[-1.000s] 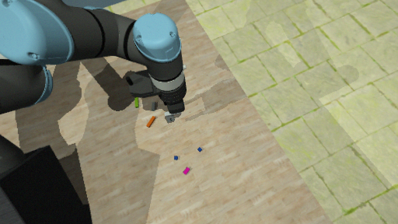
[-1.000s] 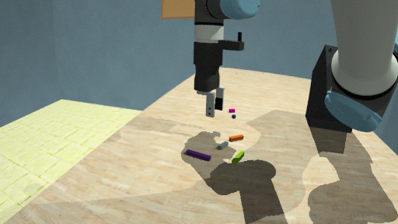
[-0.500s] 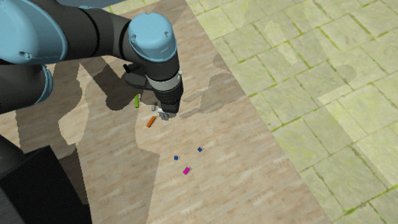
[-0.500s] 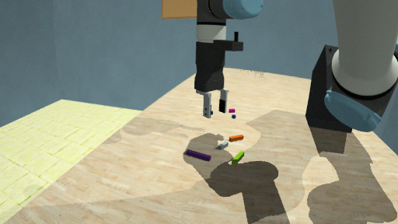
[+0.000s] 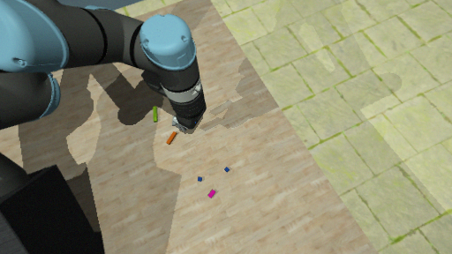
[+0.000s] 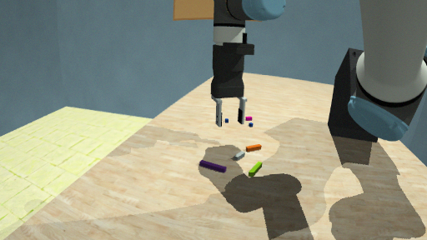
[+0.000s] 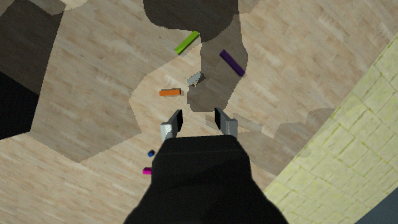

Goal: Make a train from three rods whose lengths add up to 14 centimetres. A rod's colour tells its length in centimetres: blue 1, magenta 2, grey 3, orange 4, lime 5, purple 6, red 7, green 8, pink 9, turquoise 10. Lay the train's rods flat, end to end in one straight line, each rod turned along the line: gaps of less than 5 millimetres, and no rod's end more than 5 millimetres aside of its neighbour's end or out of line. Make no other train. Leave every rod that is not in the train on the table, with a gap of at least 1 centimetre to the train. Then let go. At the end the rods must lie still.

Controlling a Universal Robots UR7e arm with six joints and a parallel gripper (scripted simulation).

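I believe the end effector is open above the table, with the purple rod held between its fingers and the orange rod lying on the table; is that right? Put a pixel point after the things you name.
Not quite: the purple rod (image 6: 213,166) (image 7: 232,63) lies on the table, away from the fingers, as the exterior view shows. The rest is right.

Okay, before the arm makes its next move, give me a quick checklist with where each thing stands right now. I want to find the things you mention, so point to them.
1. Gripper (image 6: 230,124) (image 7: 198,115) open and holding nothing: ok.
2. Purple rod (image 6: 213,166) (image 7: 232,63) lying flat on the table: ok.
3. Orange rod (image 5: 171,138) (image 6: 253,147) (image 7: 170,92) and lime rod (image 5: 155,114) (image 6: 255,169) (image 7: 186,43) in one straight line: not ok, they are angled apart.
4. Grey rod (image 6: 238,156) (image 7: 194,78) between the fingertips: not ok.
5. Which rod the arm goes for next: cannot tell.
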